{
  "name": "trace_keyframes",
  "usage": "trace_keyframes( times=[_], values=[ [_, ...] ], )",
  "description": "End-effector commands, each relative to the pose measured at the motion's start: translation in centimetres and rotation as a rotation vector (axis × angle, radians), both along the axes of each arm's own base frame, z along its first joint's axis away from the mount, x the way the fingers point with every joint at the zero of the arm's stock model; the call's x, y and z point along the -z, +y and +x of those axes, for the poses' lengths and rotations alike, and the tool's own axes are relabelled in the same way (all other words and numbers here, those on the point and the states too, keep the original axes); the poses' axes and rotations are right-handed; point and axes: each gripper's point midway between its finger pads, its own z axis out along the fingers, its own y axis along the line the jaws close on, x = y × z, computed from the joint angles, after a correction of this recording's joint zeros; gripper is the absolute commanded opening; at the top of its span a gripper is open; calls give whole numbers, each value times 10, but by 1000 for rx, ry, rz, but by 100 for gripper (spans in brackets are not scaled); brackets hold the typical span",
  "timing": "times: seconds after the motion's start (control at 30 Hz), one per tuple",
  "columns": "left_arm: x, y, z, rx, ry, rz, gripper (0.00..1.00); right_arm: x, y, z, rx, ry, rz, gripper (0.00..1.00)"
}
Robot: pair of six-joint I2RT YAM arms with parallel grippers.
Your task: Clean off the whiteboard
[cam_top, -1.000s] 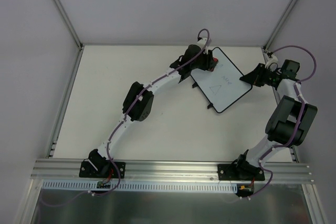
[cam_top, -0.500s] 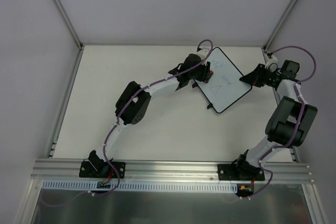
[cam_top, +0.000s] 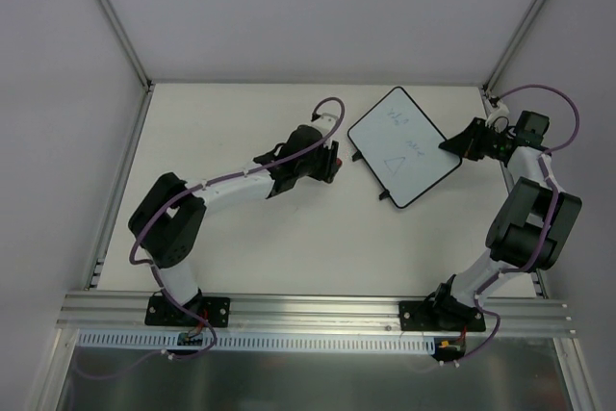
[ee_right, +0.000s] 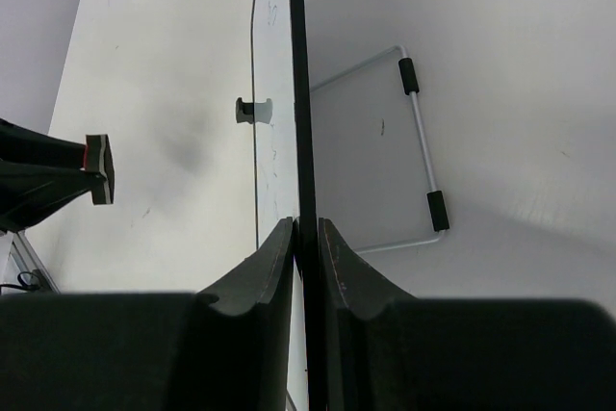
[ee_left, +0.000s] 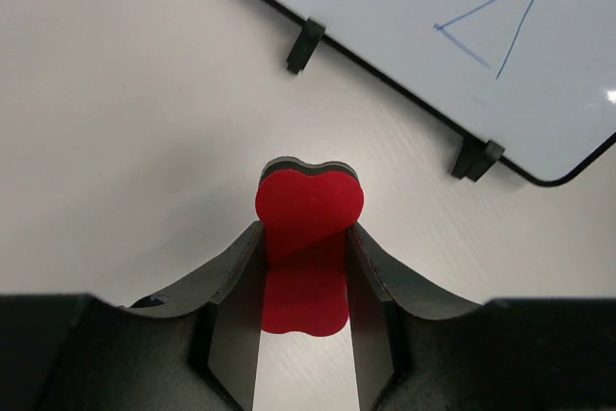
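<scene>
The whiteboard stands tilted at the back right of the table, with a blue triangle and faint scribbles on its face. My right gripper is shut on its right rim; in the right wrist view the board's black edge runs straight between the fingers. My left gripper is shut on a small red eraser and sits just left of the board, apart from it. Two black feet line the board's near edge.
A wire stand props the board from behind. Aluminium posts and white walls enclose the table on three sides. A metal rail with both arm bases runs along the near edge.
My left arm has drawn back from the board's upper left corner, leftward and nearer, with the eraser still in its jaws. The right gripper and the board have not moved.
</scene>
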Motion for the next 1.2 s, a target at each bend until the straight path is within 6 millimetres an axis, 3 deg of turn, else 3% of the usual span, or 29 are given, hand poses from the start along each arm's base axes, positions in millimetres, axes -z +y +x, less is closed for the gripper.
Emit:
trace_keyframes(
  times=[0.0,0.13,0.23,0.43,0.63,0.93,1.07,1.17],
  values=[
    [22,19,-15,-48,62,16,17,10,-6,-5,21,14,-75,7],
    [42,37,-32,-62,102,51,17,10,-1,-8,-18,-7,-57,1],
    [39,48,-39,-64,91,61,17,11,6,-14,-62,-21,-21,0],
    [13,74,-43,-71,30,61,17,3,25,-29,-160,-36,69,0],
    [8,90,-46,-67,8,83,17,2,50,-42,-251,-21,124,0],
    [10,108,-55,-79,7,85,16,27,101,-73,-428,103,149,0],
    [6,114,-58,-88,-6,82,17,39,106,-85,-447,138,132,0],
    [17,117,-60,-100,14,100,20,39,107,-87,-450,140,117,0]
  ],
)
